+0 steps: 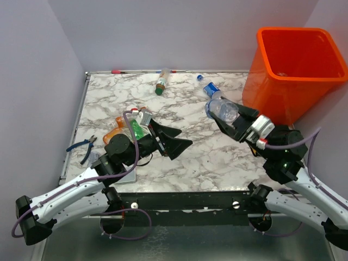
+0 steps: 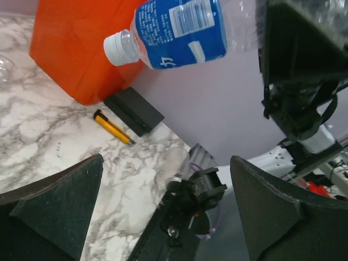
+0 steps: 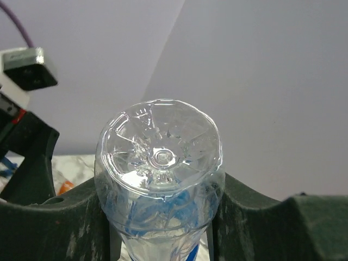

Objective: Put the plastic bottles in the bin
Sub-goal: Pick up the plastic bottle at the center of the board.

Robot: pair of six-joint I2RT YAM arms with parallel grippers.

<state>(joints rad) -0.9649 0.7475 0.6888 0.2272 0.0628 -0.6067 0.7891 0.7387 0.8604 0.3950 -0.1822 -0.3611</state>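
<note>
The right jaws grip a clear bottle point(image 3: 159, 163), its neck capped.

Clear blue-labelled bottle point(image 1: 222, 109) held tilted in the air beside the upright orange bin point(image 1: 272, 89); other bottles point(image 1: 133, 126) lie clustered at left

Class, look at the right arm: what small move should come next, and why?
Probably swing the blue-labelled bottle over the bin: the right fingers clamp it aloft beside the bin, while the left fingers stand open, apart from it.
</note>
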